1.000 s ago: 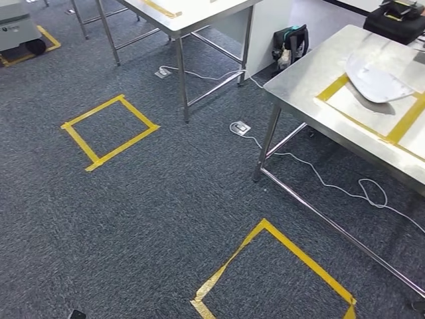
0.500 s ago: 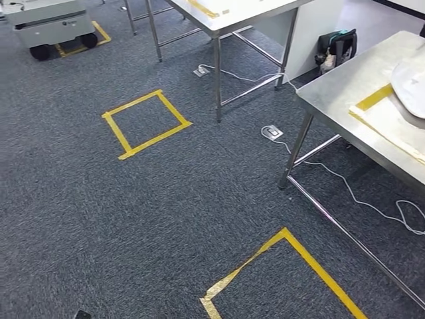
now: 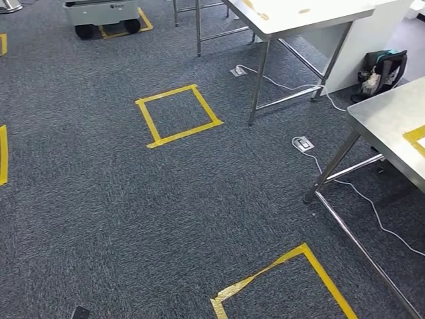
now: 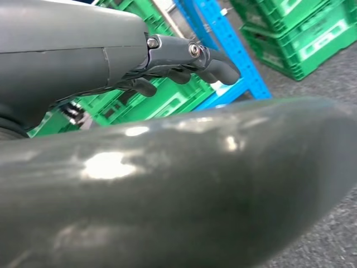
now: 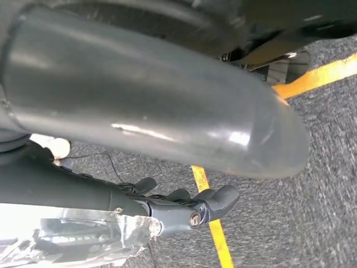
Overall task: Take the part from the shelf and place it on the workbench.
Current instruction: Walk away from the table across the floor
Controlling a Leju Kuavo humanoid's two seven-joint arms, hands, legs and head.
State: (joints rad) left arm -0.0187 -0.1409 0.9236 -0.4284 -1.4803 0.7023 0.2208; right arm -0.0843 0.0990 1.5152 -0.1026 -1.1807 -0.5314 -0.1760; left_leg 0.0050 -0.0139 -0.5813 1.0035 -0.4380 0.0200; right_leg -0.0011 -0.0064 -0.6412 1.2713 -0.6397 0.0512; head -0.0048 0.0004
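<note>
The left robot hand (image 4: 185, 61) hangs with its fingers loosely stretched and a little apart, holding nothing; the right robot hand (image 5: 185, 206) looks the same, slack and empty. Where the part lies I cannot tell; neither robot hand has hold of it. The left wrist view looks toward the blue metal shelf (image 4: 236, 50) stacked with green plastic crates (image 4: 294, 33), so the pick-up side seems to be off to that side.

The main risk, as I judge it, is underfoot. A thin white cable (image 3: 370, 206) trails over the floor from a small square floor socket (image 3: 303, 143) and runs under the steel counter (image 3: 386, 119); a step there could snag it. The slanted steel leg (image 3: 333, 166) of that counter and its low rail stick out toward the walking lane, so a tight turn could clip them. With both arms hanging close to the body, a robot hand could also brush the shelf frame on approach.

The floor is dark grey speckled carpet (image 3: 100, 219), flat but grippy, marked with a yellow tape square (image 3: 178, 114) further off and another yellow tape outline (image 3: 281, 269) close by. Beyond stand a white-topped table on steel legs (image 3: 301, 16), a black bag (image 3: 383, 70) beside it, and a low grey wheeled cart (image 3: 103, 13)
</note>
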